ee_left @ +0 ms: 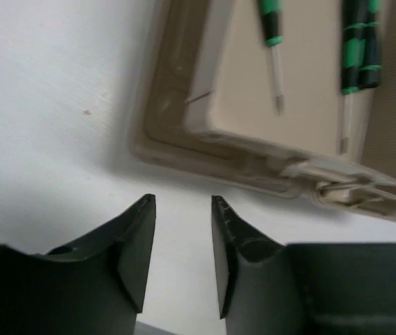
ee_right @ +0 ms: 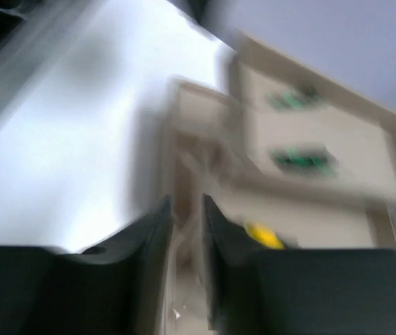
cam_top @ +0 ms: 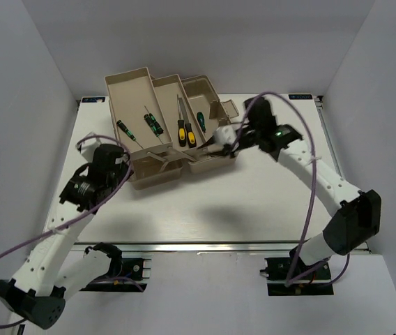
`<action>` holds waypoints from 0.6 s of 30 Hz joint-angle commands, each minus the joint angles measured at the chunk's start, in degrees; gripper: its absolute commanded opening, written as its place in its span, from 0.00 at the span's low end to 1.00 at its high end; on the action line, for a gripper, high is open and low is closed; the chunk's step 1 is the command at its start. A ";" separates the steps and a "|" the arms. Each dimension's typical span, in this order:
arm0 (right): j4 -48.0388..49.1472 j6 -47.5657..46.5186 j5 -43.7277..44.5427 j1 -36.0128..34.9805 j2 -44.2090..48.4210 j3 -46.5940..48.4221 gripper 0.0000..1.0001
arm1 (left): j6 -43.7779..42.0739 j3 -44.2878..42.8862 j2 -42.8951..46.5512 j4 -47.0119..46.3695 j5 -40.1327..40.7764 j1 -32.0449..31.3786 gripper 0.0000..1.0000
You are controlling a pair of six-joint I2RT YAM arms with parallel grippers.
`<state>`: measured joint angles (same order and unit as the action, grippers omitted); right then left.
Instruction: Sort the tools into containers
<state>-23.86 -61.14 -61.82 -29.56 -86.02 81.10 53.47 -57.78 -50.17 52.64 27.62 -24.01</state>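
The beige toolbox (cam_top: 142, 174) stands open at the back middle with its tiers folded out. Three green-and-black screwdrivers (cam_top: 128, 130) lie in its left tray. Two yellow-and-black screwdrivers (cam_top: 182, 130) and a green-handled one (cam_top: 200, 120) lie in the middle part. My left gripper (cam_top: 125, 162) is open and empty over the table by the toolbox's front left corner (ee_left: 163, 132), jaws (ee_left: 182, 199) apart. My right gripper (cam_top: 217, 142) is at the toolbox's right front. In the blurred right wrist view its jaws (ee_right: 186, 202) are slightly open and empty above the beige toolbox, with a yellow handle (ee_right: 262, 235) just beyond.
White walls enclose the table on the left, back and right. A metal rail (cam_top: 219, 246) runs along the near edge. In the left wrist view, green-handled screwdrivers (ee_left: 273, 35) lie in the tray ahead. Bare table surface (cam_top: 240, 202) lies in front of the toolbox.
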 commanded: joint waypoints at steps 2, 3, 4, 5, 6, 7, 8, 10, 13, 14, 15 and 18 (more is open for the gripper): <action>-2.47 -14.47 16.22 -17.31 -1.43 -7.94 0.53 | -7.76 -11.01 -6.94 2.45 -2.50 0.72 0.55; 1.75 -12.44 19.43 -19.89 -1.78 -9.28 0.55 | -8.12 -12.08 -7.13 3.07 -1.52 0.81 0.58; 8.67 -9.29 22.16 -21.75 -2.48 -10.08 0.57 | -8.47 -12.96 -7.13 3.69 -0.73 0.89 0.61; 11.18 -7.78 26.10 -24.90 -4.75 -10.17 0.60 | -8.73 -13.67 -6.70 4.13 0.06 0.98 0.64; 12.77 -6.54 27.53 -26.06 -6.51 -8.35 0.65 | -8.56 -14.55 -5.65 5.18 1.37 1.07 0.67; 13.22 -5.57 29.02 -27.12 -8.27 -6.59 0.72 | -8.47 -14.64 -4.94 5.54 1.74 0.98 0.67; 14.27 -2.69 33.13 -29.04 -12.55 -4.74 0.85 | -8.04 -14.47 -4.15 5.89 1.83 1.07 0.68; 15.33 -0.91 36.41 -30.20 -16.71 0.69 0.86 | -7.07 -12.90 -1.60 7.03 1.74 1.07 0.71; 19.28 2.16 41.25 -31.26 -22.52 4.76 0.85 | -4.00 -10.17 2.87 8.44 1.30 1.16 0.71; 19.63 2.69 42.65 -31.43 -24.62 7.38 0.85 | -2.51 -8.16 4.19 8.62 1.21 1.07 0.71; 19.81 3.31 43.10 -31.43 -25.59 8.62 0.84 | -1.89 -7.27 6.90 8.97 1.04 1.07 0.71; 19.81 2.96 45.38 -31.79 -29.02 12.14 0.83 | 0.31 -4.10 10.26 10.10 0.95 1.16 0.71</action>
<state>-8.51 -60.12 -21.56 -60.90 -114.24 88.49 50.72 -64.23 -42.22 59.75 28.05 -23.31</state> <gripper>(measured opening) 0.837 0.708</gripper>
